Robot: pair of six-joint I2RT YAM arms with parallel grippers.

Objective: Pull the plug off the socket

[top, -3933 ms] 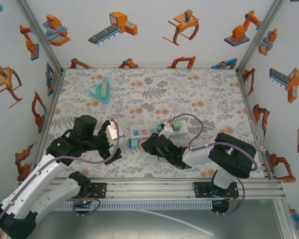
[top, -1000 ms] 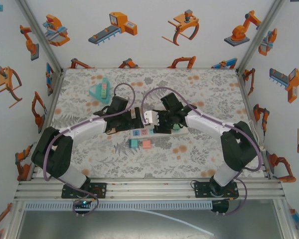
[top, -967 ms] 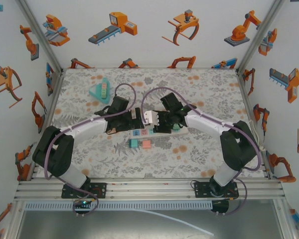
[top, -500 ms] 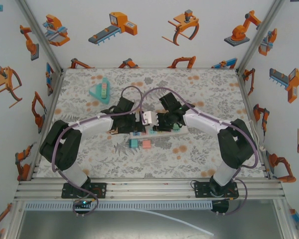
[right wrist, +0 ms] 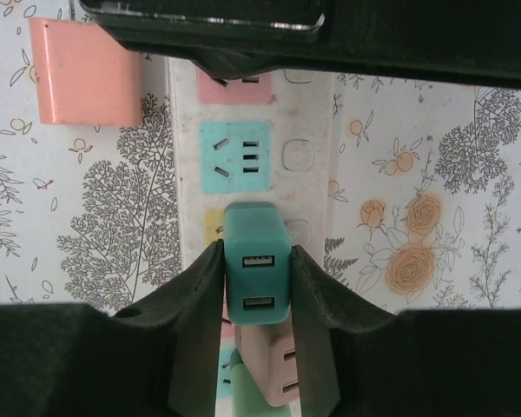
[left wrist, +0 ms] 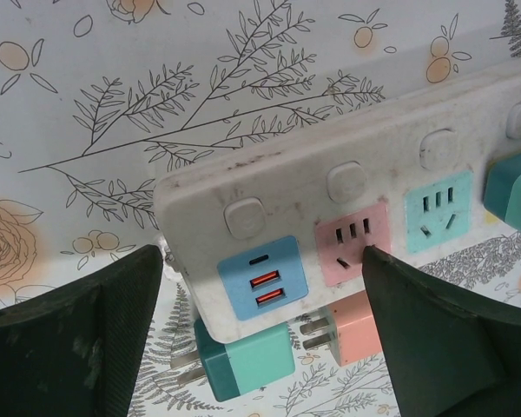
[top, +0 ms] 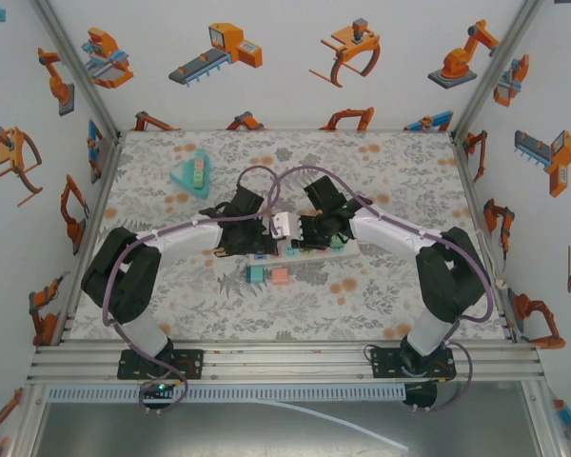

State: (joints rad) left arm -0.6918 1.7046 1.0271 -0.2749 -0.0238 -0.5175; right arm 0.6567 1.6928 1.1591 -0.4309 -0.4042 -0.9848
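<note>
At the centre of the table (top: 400, 171), the right gripper (right wrist: 256, 291) clamps the flat sides of a teal plug (right wrist: 256, 248) seated in the power strip (right wrist: 313, 104); the left gripper (left wrist: 260, 261) straddles the strip's end, jaws wide. The plug looks rigid, smooth and light, probably snug.

The top external camera looks down from above and behind the arm bases, taking in the whole floral worktop (top: 390, 171). Both wrist cameras hang close over the white power strip (left wrist: 295, 174), facing down: the left sees it crosswise, the right lengthwise. Their views overlap at its pink socket (left wrist: 352, 239) and teal socket (left wrist: 436, 213).
</note>
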